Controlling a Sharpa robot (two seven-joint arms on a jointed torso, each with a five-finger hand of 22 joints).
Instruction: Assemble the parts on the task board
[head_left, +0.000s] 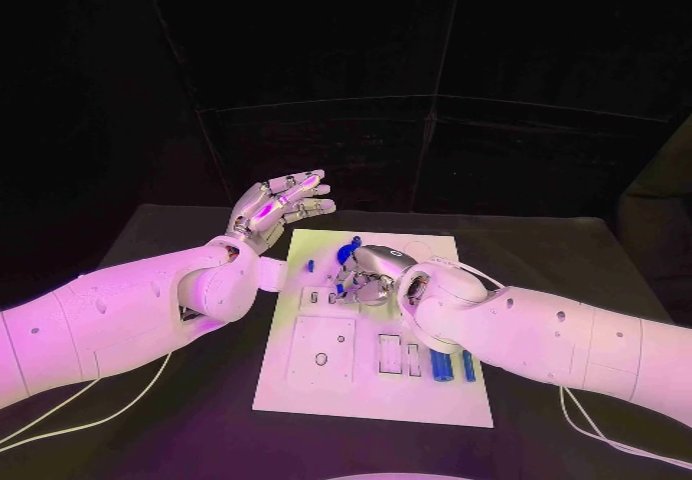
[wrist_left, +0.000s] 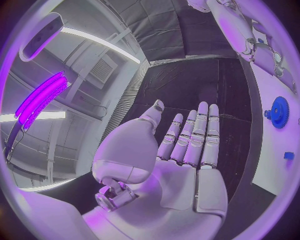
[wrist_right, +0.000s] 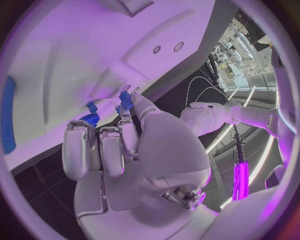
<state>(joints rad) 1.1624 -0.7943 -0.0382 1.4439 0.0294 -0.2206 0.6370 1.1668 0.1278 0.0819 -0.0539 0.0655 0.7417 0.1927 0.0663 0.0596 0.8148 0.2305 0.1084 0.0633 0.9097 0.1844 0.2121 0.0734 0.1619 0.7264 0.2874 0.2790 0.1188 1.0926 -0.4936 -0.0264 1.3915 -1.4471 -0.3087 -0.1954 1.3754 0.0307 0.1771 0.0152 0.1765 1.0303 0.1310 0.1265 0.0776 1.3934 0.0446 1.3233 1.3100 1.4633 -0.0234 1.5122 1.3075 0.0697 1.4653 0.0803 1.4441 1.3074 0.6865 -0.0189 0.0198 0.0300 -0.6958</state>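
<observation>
While the right hand works low over the upper middle of the white task board, its fingers are curled in and the thumb and a fingertip pinch a small blue part right at the board surface. A blue gear sits just beside that hand on the board's far half; two long blue bars lie near the board's right edge, partly under the right forearm. The left hand is raised off the board's far left corner, palm sideways, fingers spread, holding nothing.

Risks, as judgement: the pinch is on a tiny piece, so a slight tilt could jam it at its slot or let it pop loose. The curled fingers sit close to the gear and could nudge it. The right forearm hangs over the blue bars and a sweep back could drag them off the edge.

Room: the board's near half has open white surface, and dark table lies free on both sides. The far-left corner is crowded by the left wrist.
</observation>
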